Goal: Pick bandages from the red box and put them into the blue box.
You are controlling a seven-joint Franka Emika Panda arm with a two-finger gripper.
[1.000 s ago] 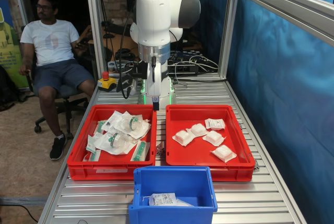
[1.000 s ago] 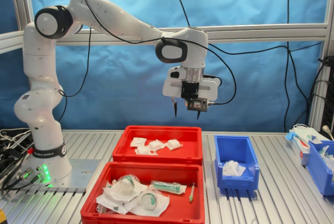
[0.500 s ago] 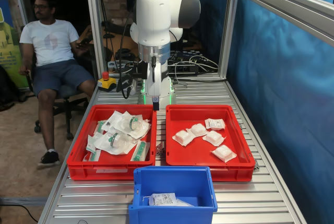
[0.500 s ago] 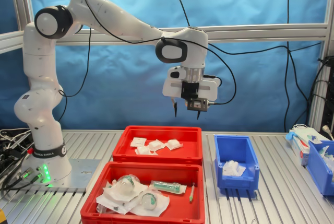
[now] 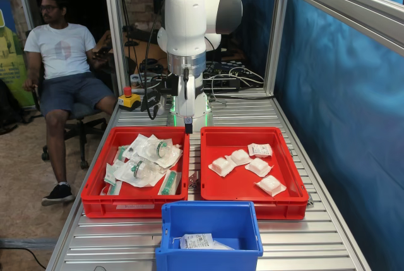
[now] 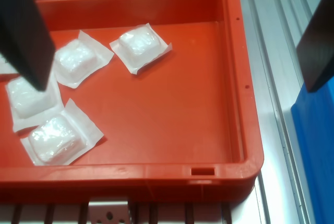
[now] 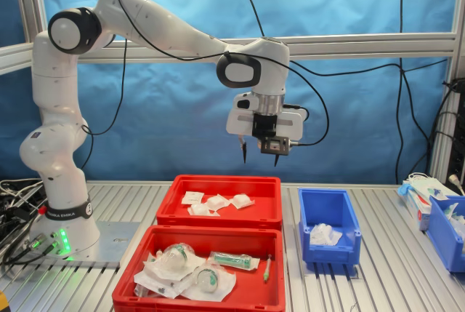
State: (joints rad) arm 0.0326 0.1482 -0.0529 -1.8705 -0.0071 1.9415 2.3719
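Observation:
The red box (image 5: pixel 247 133) holds several bandages (image 5: pixel 240 156), small white square packets lying toward the first exterior view's back and right. In the second exterior view it is the far red box (image 7: pixel 218 216), with bandages (image 7: pixel 218 201) at its left half. My gripper (image 7: pixel 260 159) hangs open and empty well above its right part; it shows edge-on in the first exterior view (image 5: pixel 188 124). In the wrist view the gripper (image 6: pixel 177 85) straddles the red box (image 6: pixel 156 174), bandages (image 6: pixel 140 44) lying below one finger. The blue box (image 5: pixel 208 220) (image 7: pixel 328 203) holds a white packet (image 5: pixel 197 240).
A twin red crate (image 5: pixel 136 204) (image 7: pixel 200 238) of clear pouches with green-marked rolls lies beside the red box. A man (image 5: pixel 60 56) sits beyond the table's corner. An emergency stop button (image 5: pixel 128 97) stands near the arm's base. Another blue bin (image 7: pixel 445 225) stands at the second exterior view's right.
The arm and gripper have not moved. The seated man has shifted his leg and foot.

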